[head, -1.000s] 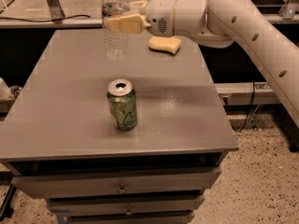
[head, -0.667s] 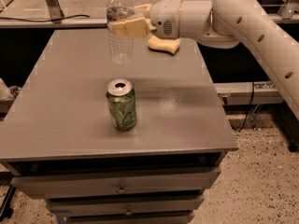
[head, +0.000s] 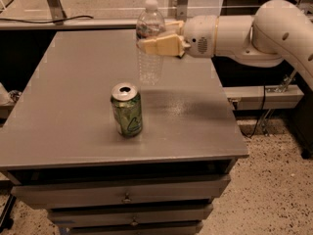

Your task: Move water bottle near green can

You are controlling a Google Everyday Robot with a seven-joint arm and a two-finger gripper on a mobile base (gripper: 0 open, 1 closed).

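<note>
Showing the water bottle [head: 148, 68] upright in the grasp of the gripper [head: 146, 44], beyond the green can [head: 127, 110] and slightly to its right as seen from the front of the table [head: 63, 82]; the gripper's pale fingers [head: 159, 46] are pinched on the bottle at its label band, below the white cap; whether the bottle's base rests on the table or hangs just above it cannot be told. The can stands upright near the table's middle, apart from the bottle, with bare tabletop between them. The white arm [head: 234, 31] reaches in level from the right; drawers [head: 127, 197] close the front of the table below.

Progress, as judged: the grasp is made and the carry is under way; what remains is to close the gap to the can, set the bottle down upright beside it, and release.

Against the frame of a second ago: bottle and gripper have shifted rightward and nearer the can; the can has not moved.
</note>
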